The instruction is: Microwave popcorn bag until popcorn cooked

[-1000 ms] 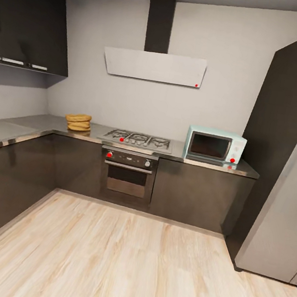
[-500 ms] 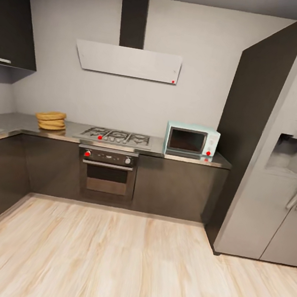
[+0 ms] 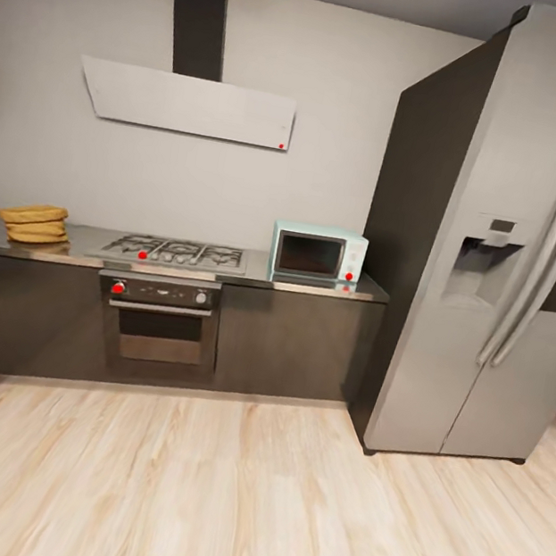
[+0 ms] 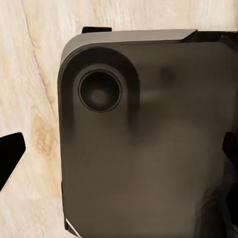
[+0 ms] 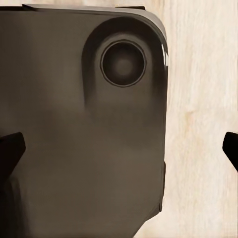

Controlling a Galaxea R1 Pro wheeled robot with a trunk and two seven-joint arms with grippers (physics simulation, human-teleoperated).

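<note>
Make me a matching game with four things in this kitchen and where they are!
Things:
1. popcorn bag
2. microwave
3. oven
4. fridge

Places:
A. built in under the gas hob
B. on the countertop's end beside the tall dark panel
C. standing on the floor, far right of the head view
D. on the countertop, on the hob's other side from the microwave

Pairs: 1-D, 2-B, 3-A, 4-C
</note>
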